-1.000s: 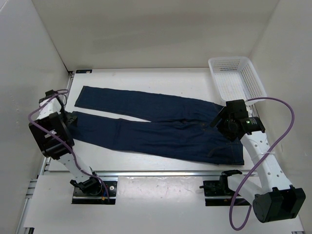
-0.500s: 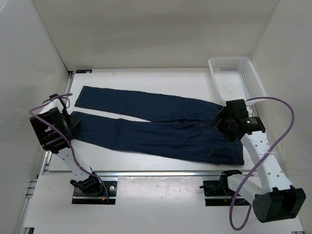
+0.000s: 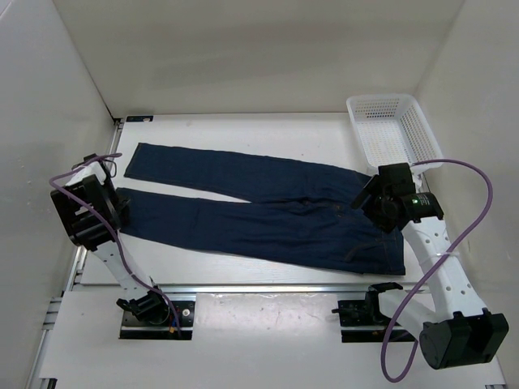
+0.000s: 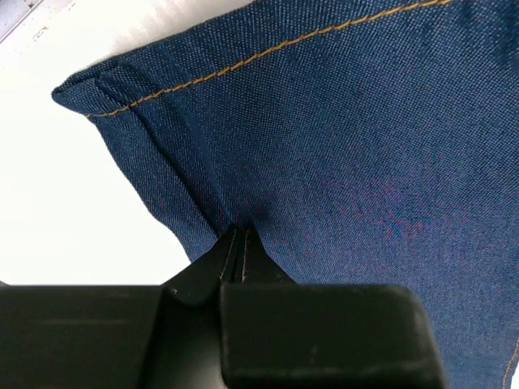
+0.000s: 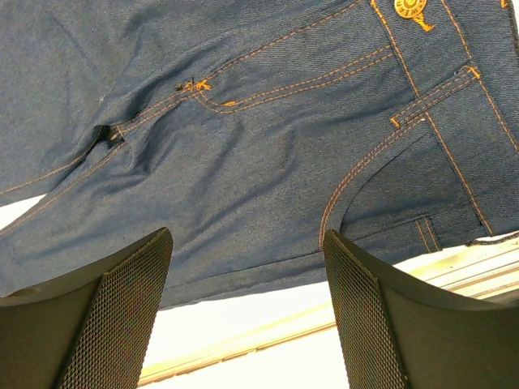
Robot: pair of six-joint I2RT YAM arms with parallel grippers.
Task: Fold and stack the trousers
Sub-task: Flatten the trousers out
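Top external view showed the table [image 3: 243, 130] with the trousers [image 3: 259, 220] spread flat across its middle. Their long axis ran left to right on a slight tilt, waistband toward the right arm, both leg ends toward the left, legs a little splayed. A white basket [image 3: 422, 134] stood at the far right corner. The right gripper [image 5: 247, 243] hung over the fly with jaws spread wide, holding nothing. The left gripper [image 4: 238, 247] was pinched tight on the near leg's edge, just beside the hem corner [image 4: 77, 91]. The first fold seemed barely begun; next, the right gripper likely needed to close on the waistband.
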